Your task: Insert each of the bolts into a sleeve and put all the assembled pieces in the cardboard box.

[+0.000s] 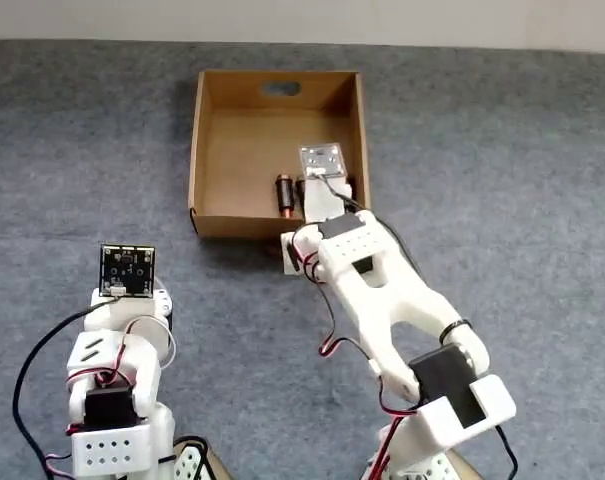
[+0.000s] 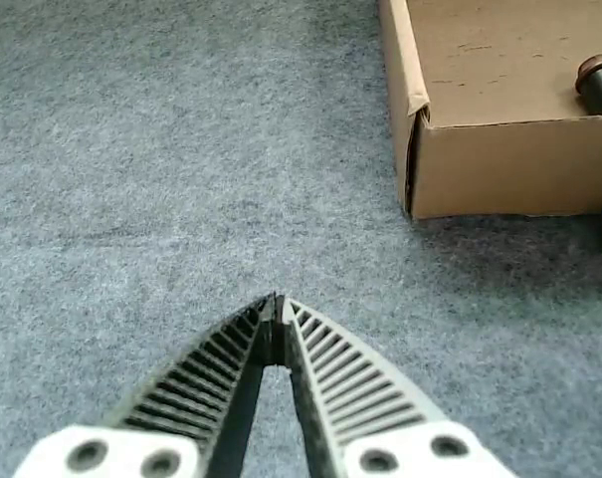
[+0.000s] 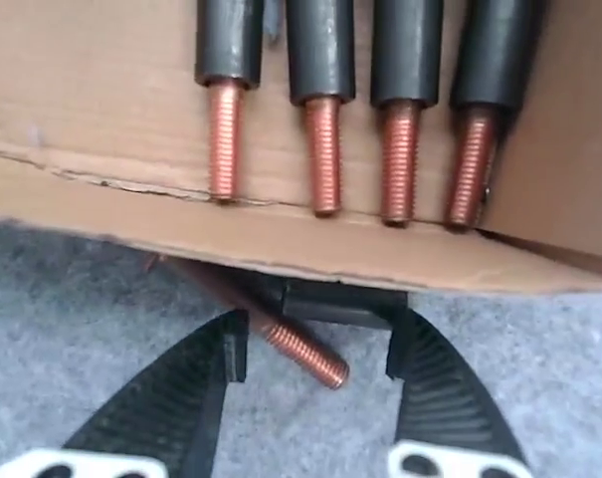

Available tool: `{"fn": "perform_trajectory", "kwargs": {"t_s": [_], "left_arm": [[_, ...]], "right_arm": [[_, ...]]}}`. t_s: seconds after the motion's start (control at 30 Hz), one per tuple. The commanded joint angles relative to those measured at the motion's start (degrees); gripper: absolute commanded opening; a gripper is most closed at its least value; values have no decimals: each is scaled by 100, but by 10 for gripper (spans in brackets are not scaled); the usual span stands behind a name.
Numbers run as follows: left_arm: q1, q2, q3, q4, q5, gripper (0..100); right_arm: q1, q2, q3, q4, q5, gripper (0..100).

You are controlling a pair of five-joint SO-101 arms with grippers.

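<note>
1. Right pincer point(image 3: 315, 344): jaws wide apart, clamped on nothing that I can make out. It sits just outside the near wall of the cardboard box point(image 3: 281, 244), low over the grey counter point(image 3: 62, 299).
2. A loose copper bolt point(image 3: 296, 349) lies slanted between the right fingers point(image 3: 226, 354), threaded end pointing away from the box. Its other end is hidden under the wall's edge.
3. A short dark piece point(image 3: 340, 302) spans the gap at the fingertips, at the foot of the wall. Cannot tell if it is a sleeve, or if it touches the pads.
4. Inside the box, four assembled pieces point(image 3: 322, 60) lie side by side, parallel. They are black sleeves with copper threads sticking out toward the near wall, thread tips at or close to that wall.
5. High view: the cardboard box point(image 1: 195, 150) sits at the far middle of the counter point(image 1: 82, 150). The right arm point(image 1: 382, 300) stretches to the box's near right corner. Assembled pieces point(image 1: 285, 195) show in that corner, partly hidden by the arm.
6. Left pincer point(image 2: 278, 304): jaws pressed together, tips meeting, nothing between them. It hangs over bare counter point(image 2: 131, 149), well apart from the box.
7. Left wrist view: the near left corner of the box point(image 2: 509, 169) is visible, and one dark sleeve end with a copper bolt head point(image 2: 597, 78) shows on the box floor.
8. The left arm point(image 1: 117, 370) sits near the counter's front left.
</note>
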Motion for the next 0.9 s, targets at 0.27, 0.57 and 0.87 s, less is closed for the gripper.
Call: {"fn": "perform_trajectory", "kwargs": {"t_s": [0.27, 0.57, 0.87], "left_arm": [[75, -4, 101, 18, -18, 11], [75, -4, 101, 18, -18, 11], [75, -4, 101, 9, -18, 11]], "right_arm": [[321, -92, 22, -31, -9, 210], [338, -101, 75, 110, -9, 209], [347, -110, 101, 769, -9, 168]]}}
